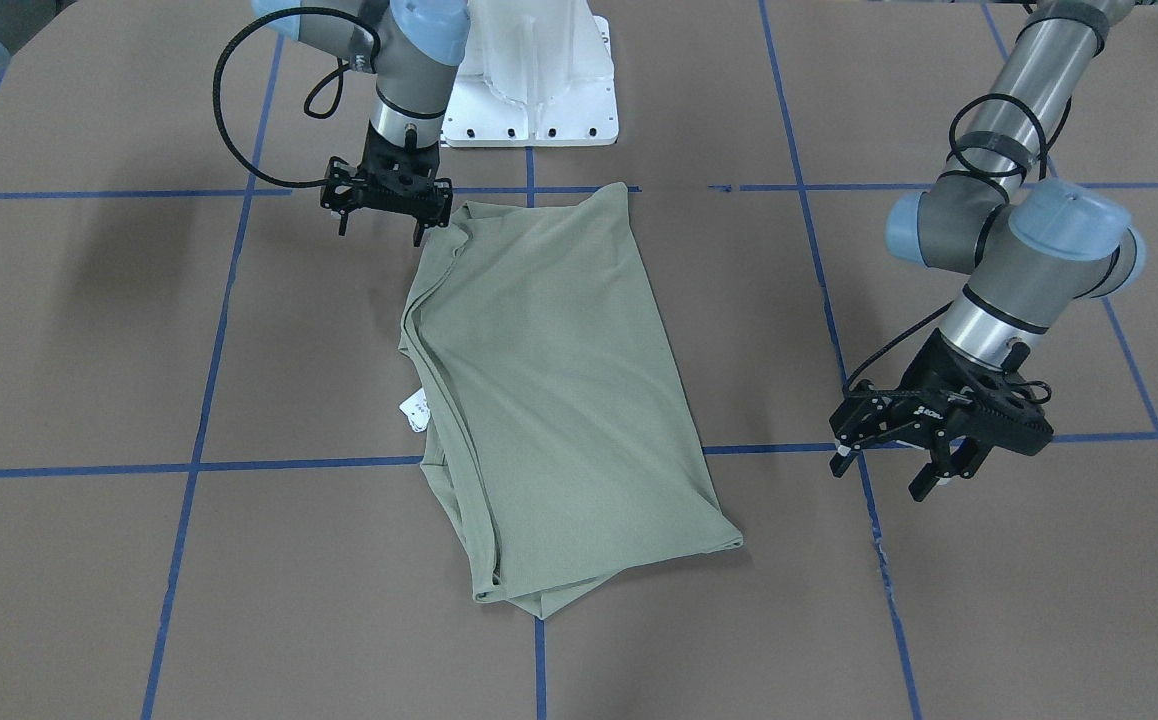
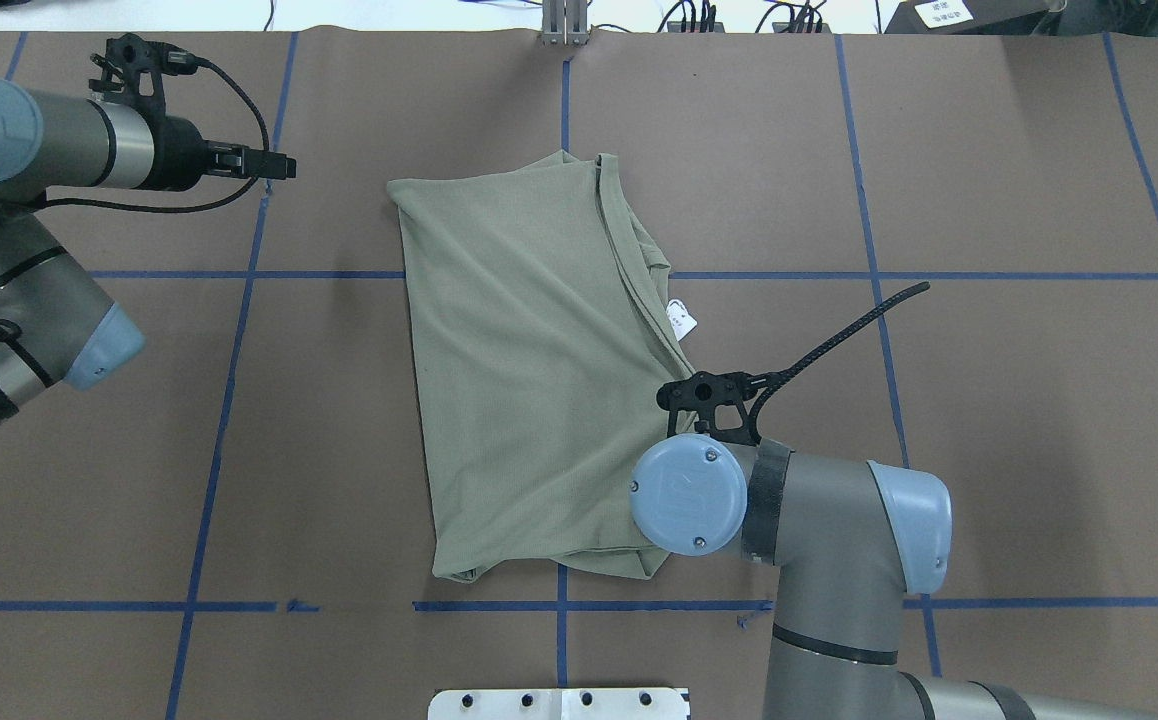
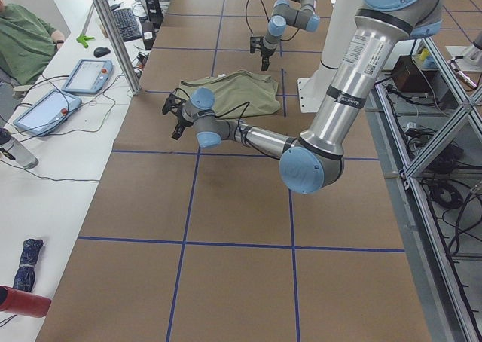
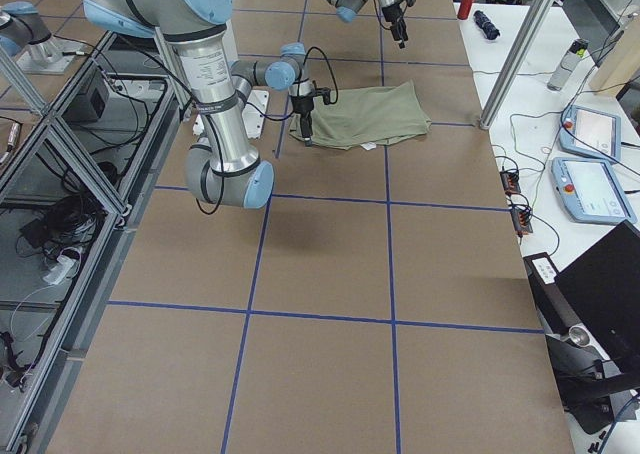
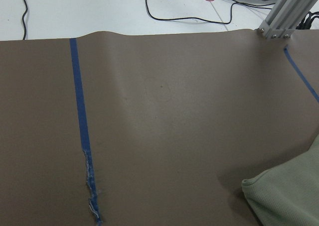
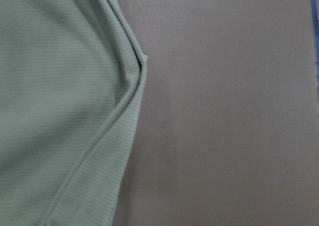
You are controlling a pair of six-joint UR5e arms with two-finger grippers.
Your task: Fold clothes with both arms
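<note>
Closest to the white pedestal base (image 1: 529, 90), the right gripper (image 1: 379, 235) hangs just over the near corner of the shirt (image 1: 559, 390), on the collar side. Its jaws are apart and hold nothing. In the overhead view this arm's wrist covers that corner, so the exact gap to the cloth cannot be told.

The shirt lies flat in the middle of the table (image 1: 89, 350), across a crossing of the blue tape lines (image 1: 289, 465) and slightly askew to them. It is already a narrow oblong. No sleeve shows outside the outline, and stacked layers show along the collar side, where the white tag (image 1: 414, 408) pokes out onto the paper. The lengthwise folds therefore look done. What is probably left is 1 crosswise fold to halve it, plus tidying the far end, where the layers do not line up.

Further out, the left gripper (image 1: 879, 480) hovers above bare paper, well apart from the shirt. Its jaws are also apart and empty.

Nothing rests on the shirt. The right arm hanging over the near corner is the only thing in the way.

Beyond the far edge stand an aluminium post (image 2: 564, 22), cables, 2 tablets (image 3: 86, 74) and a seated person (image 3: 22, 33), all off the work area.
</note>
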